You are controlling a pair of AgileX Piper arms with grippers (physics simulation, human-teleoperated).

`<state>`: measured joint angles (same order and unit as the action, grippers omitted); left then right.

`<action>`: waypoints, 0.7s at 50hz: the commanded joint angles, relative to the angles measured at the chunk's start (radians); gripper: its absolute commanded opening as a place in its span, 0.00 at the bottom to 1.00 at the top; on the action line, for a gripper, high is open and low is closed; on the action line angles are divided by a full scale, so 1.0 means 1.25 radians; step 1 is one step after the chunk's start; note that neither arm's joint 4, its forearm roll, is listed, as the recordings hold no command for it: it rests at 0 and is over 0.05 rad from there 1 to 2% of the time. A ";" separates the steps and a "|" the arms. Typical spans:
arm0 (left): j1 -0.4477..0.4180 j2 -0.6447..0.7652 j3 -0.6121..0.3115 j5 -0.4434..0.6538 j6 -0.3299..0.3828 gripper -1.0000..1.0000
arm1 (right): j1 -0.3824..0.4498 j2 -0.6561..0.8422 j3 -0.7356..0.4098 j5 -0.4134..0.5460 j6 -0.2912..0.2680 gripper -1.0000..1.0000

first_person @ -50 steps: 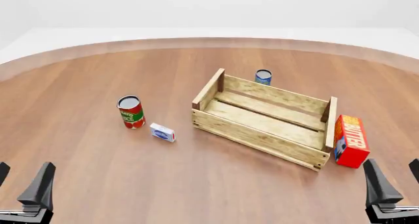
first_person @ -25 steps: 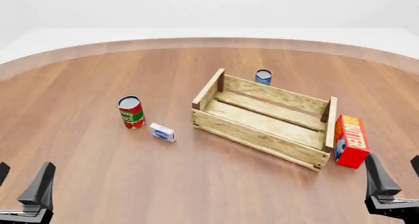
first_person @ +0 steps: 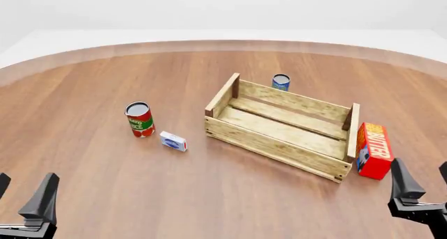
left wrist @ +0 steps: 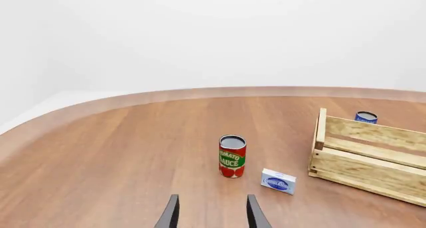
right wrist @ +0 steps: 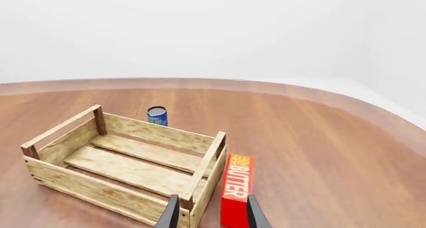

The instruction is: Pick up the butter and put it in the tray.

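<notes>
The butter [first_person: 375, 149], a red carton with an orange "BUTTER" face, stands on the table just outside the right end of the tray [first_person: 276, 145], a large empty wooden slat crate. It also shows in the right wrist view [right wrist: 236, 188], beside the tray's end wall [right wrist: 207, 160]. My right gripper [first_person: 422, 184] is open and empty, near the table's front edge just right of and nearer than the butter; its fingers [right wrist: 254, 214] frame the butter's near end. My left gripper [first_person: 22, 194] is open and empty at the front left, far from both.
A red-green tomato sauce can [first_person: 140, 119] and a small white-blue box [first_person: 173, 141] stand left of the tray. A small blue can [first_person: 281, 82] stands behind the tray. The table's curved far edge [first_person: 223, 43] runs across the back.
My right gripper has crept forward toward the butter. The left arm and all objects have not moved.
</notes>
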<state>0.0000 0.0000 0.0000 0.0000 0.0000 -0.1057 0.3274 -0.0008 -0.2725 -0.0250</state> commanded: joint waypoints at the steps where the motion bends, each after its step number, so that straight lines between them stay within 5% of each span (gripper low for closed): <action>1: 0.000 0.000 0.000 0.000 0.000 1.00 | -0.019 0.070 0.000 -0.055 0.007 1.00; 18: 0.000 0.000 0.000 0.000 0.000 1.00 | -0.038 0.209 0.001 -0.163 0.011 1.00; 35: 0.000 0.000 0.000 0.000 0.000 1.00 | -0.062 0.438 0.001 -0.369 0.017 1.00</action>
<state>0.0000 0.0000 0.0000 0.0000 0.0000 -0.1687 0.7263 -0.0001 -0.6007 -0.0061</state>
